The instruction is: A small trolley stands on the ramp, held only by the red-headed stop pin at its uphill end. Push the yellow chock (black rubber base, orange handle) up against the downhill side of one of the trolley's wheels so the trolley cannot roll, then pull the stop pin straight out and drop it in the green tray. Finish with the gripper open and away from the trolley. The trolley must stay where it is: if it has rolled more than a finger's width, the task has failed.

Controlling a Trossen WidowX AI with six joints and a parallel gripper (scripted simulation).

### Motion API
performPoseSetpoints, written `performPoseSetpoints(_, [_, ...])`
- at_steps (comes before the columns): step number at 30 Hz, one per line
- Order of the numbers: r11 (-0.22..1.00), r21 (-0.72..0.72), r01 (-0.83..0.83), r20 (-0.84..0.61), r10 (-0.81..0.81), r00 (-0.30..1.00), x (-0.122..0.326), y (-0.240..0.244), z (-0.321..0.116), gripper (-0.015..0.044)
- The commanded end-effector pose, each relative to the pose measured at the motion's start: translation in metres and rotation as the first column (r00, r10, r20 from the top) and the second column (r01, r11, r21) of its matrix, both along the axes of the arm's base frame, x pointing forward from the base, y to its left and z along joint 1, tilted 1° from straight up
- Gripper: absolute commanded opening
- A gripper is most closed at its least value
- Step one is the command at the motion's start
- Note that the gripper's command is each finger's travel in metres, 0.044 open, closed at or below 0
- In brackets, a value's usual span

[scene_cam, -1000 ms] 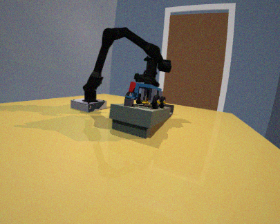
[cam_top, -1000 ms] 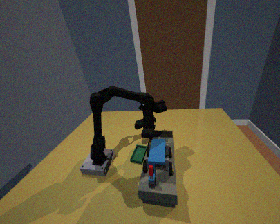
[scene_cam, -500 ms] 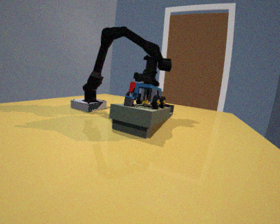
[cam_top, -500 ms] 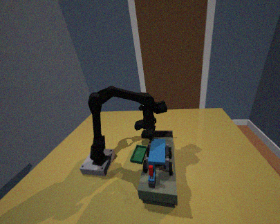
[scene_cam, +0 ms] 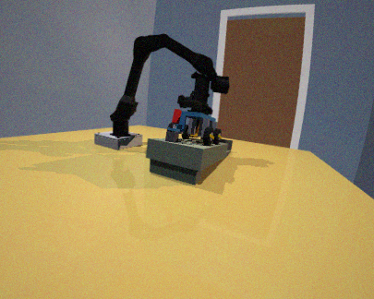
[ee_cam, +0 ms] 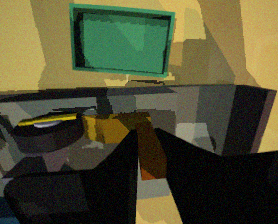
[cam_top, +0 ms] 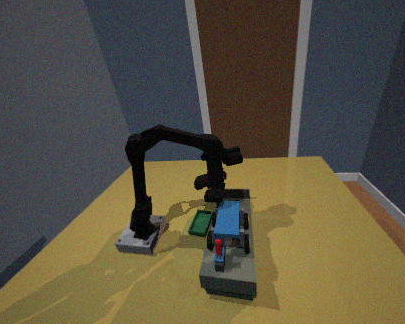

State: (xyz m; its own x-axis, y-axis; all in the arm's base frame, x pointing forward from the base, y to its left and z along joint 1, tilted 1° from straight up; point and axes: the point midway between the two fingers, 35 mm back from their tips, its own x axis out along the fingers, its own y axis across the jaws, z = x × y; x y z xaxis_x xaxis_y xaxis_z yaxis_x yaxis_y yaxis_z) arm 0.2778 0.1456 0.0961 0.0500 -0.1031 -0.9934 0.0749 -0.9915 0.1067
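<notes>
The blue trolley [cam_top: 227, 220] [scene_cam: 199, 115] stands on the grey ramp [cam_top: 237, 279] [scene_cam: 175, 152]. The red-headed stop pin [cam_top: 218, 247] [scene_cam: 176, 115] stands upright in its holder at the ramp's near end. My gripper [ee_cam: 144, 134] is shut on the orange handle of the yellow chock [ee_cam: 104, 130], at the trolley's far side. The chock is low over the ramp, close beside a black trolley wheel [ee_cam: 47, 136]; whether they touch, and whether its base rests on the ramp, I cannot tell. The green tray [cam_top: 201, 223] [ee_cam: 122, 45] is empty.
The tray lies on the yellow table [cam_top: 326, 258] [scene_cam: 107, 238], beside the ramp on the arm-base side. The arm's base [cam_top: 137, 243] [scene_cam: 118, 141] is left of it. A dark raised stop [cam_top: 241, 193] crosses the ramp's far end.
</notes>
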Motion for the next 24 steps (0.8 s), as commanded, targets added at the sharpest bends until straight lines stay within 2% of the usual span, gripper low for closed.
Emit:
performPoseSetpoints(1, [1.0, -0.008, -0.005, -0.004, 0.005, 1.0, -0.0003, -0.005, -0.0001, 0.0])
performPoseSetpoints(11, [1.0, 0.002, -0.002, 0.0, 0.002, 1.0, 0.0002, -0.0009, 0.0004, 0.0])
performPoseSetpoints(18, [1.0, 0.002, -0.002, 0.0, 0.002, 1.0, 0.0002, -0.0009, 0.0004, 0.0184])
performPoseSetpoints(24, [1.0, -0.002, -0.003, -0.002, 0.003, 1.0, -0.0002, 0.0004, 0.0094, 0.019])
